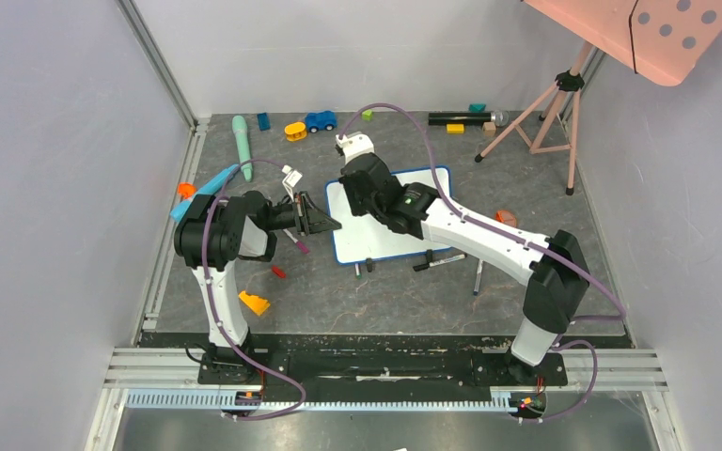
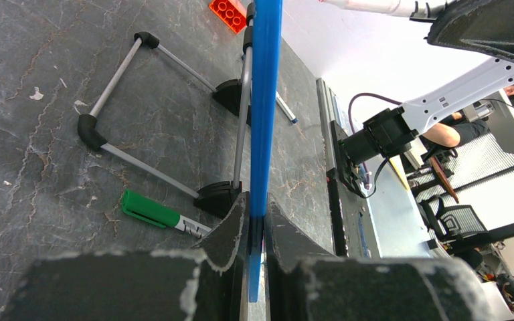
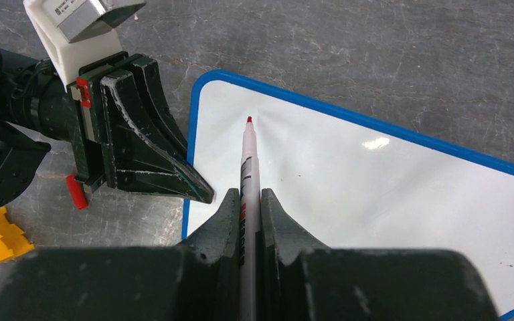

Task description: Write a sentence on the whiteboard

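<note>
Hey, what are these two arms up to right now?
The left gripper pinches the blue edge of the whiteboard, apparently steadying it. The right gripper grips a red-tipped marker, its tip pointing at the board near that corner. The part of the board in view is blank, with no writing yet.

One camera looks down from above and behind on the whole table (image 1: pixel 357 301) — both wrist cameras sit close, left sighting edge-on along the whiteboard (image 2: pixel 264 100) all three share, right down onto its face.
</note>
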